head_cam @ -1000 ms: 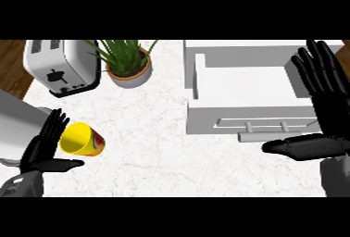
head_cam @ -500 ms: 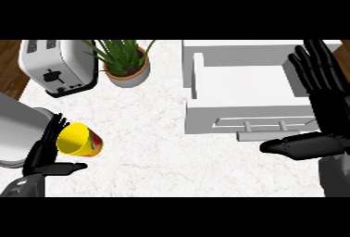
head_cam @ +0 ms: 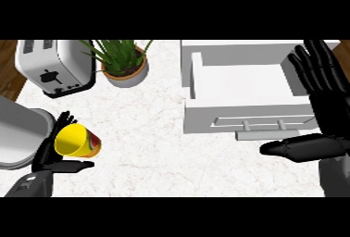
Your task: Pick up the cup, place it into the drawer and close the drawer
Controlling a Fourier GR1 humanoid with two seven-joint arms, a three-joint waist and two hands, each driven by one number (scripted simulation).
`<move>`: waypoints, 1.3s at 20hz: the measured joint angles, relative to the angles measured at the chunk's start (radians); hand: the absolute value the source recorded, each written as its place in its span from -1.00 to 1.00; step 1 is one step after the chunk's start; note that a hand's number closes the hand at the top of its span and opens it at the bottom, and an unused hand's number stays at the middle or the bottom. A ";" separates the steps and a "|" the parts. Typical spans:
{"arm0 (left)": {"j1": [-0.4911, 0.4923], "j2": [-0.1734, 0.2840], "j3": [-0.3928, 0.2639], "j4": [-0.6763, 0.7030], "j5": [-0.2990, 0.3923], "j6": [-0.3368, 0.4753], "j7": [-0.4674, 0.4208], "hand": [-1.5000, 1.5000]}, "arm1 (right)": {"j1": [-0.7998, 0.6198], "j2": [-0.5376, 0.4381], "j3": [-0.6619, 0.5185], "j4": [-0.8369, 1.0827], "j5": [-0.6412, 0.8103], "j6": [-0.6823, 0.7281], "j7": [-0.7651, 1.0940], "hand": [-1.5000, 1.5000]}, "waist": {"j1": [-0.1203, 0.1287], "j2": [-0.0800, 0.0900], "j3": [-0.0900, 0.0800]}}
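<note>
Nearest, the left robot hand [head_cam: 51,155] is open beside the yellow cup [head_cam: 77,140] at the desk's [head_cam: 143,139] left edge, the right robot hand [head_cam: 314,111] rests open-fingered, and the drawer [head_cam: 242,92] beyond gapes open, so gripping, placing and closing remain.

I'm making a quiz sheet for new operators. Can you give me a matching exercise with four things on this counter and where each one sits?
Things:
1. cup
2. toaster
3. potted plant
4. drawer

Places:
A. upper right, pulled open
B. lower left, against the left hand
C. top, between the toaster and the drawer
D. upper left corner

Pairs: 1-B, 2-D, 3-C, 4-A
</note>
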 measured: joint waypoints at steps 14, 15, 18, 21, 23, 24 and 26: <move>-0.022 -0.055 -0.006 -0.057 0.001 0.013 -0.057 1.00 | -0.029 -0.024 -0.024 0.028 -0.004 0.009 0.009 -1.00 | 0.003 0.000 0.000; -0.019 -0.053 -0.005 -0.065 -0.004 0.040 -0.073 1.00 | -0.034 -0.031 -0.033 0.030 -0.011 0.012 0.012 -1.00 | 0.003 0.000 0.000; -0.029 -0.081 0.018 -0.081 0.005 0.131 -0.108 1.00 | -0.023 -0.032 -0.037 0.013 -0.021 0.014 0.020 -1.00 | 0.000 -0.001 0.000; -0.041 -0.125 0.056 -0.088 0.029 0.228 -0.133 1.00 | -0.022 -0.033 -0.039 0.032 -0.018 0.020 0.007 -1.00 | 0.005 -0.001 0.001; -0.045 -0.166 0.084 -0.090 0.050 0.275 -0.152 1.00 | -0.025 -0.035 -0.046 0.038 -0.025 0.023 0.005 -1.00 | 0.005 -0.001 0.001; -0.050 -0.181 0.096 -0.093 0.063 0.281 -0.159 1.00 | -0.016 -0.031 -0.043 0.033 -0.024 0.024 -0.001 -1.00 | 0.004 -0.002 0.001; -0.065 -0.203 0.104 -0.110 0.079 0.268 -0.163 1.00 | 0.003 -0.028 -0.043 0.023 -0.024 0.026 -0.007 -1.00 | 0.007 -0.004 0.002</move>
